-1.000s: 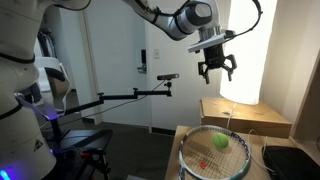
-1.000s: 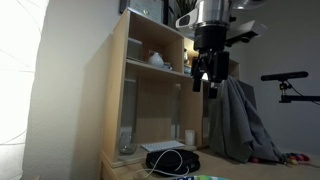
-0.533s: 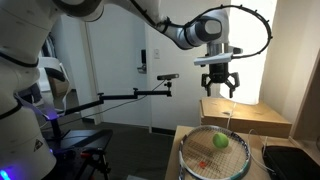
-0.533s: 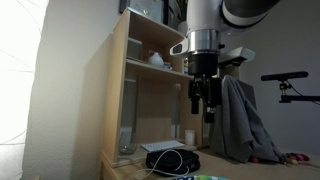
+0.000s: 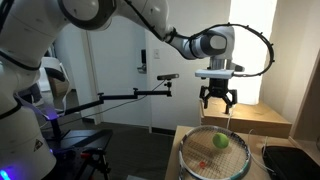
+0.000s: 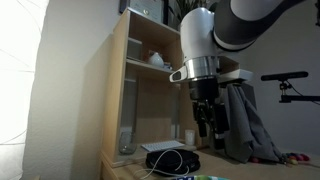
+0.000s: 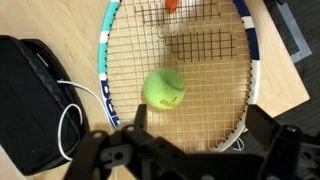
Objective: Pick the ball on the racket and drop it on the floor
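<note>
above the racket (image 5: 205,158), the gripper (image 5: 218,103) hung with jaws spread wide and empty. the ball (image 7: 164,89) lay on the strings near mid-head, apart from the frame; a black case (image 7: 30,110) lay beside the rim.

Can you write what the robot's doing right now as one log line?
object: small yellow-green fuzzy tennis ball | on: strings of large oval tennis racket | gripper: open, empty, hovering above ball | pick: not yet done

Likely lived-in room: wooden shelving (image 6: 118,90), draped grey cloth (image 6: 250,130), door (image 5: 120,80), camera boom (image 5: 130,95).
</note>
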Action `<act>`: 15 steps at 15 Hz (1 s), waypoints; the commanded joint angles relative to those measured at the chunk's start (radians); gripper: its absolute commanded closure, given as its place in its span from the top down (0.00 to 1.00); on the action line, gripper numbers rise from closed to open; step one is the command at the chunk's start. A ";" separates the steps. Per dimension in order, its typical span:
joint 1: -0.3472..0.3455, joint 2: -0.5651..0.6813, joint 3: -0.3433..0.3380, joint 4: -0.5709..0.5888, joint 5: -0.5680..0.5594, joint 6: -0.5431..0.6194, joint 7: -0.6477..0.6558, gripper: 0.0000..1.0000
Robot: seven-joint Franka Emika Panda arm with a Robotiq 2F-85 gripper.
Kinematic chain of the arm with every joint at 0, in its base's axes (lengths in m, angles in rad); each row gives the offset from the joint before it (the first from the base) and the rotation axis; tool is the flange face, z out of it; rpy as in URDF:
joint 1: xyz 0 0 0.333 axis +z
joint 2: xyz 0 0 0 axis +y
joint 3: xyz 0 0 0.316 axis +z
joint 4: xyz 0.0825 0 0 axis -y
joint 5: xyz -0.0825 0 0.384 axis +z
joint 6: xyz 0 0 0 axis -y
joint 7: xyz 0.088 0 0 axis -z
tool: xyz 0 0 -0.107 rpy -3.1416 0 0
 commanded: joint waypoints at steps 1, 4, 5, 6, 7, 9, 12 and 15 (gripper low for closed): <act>-0.010 0.058 0.001 0.086 0.042 -0.076 -0.034 1.00; -0.020 0.094 0.005 0.115 0.060 -0.055 -0.048 1.00; -0.028 0.105 0.011 0.118 0.069 -0.017 -0.063 1.00; -0.026 0.116 0.007 0.128 0.069 -0.008 -0.063 1.00; -0.030 0.127 0.010 0.133 0.074 0.016 -0.074 1.00; -0.034 0.152 0.010 0.151 0.079 0.035 -0.081 1.00; -0.021 0.142 -0.005 0.124 0.064 0.037 -0.058 1.00; -0.021 0.163 -0.005 0.141 0.065 0.041 -0.058 1.00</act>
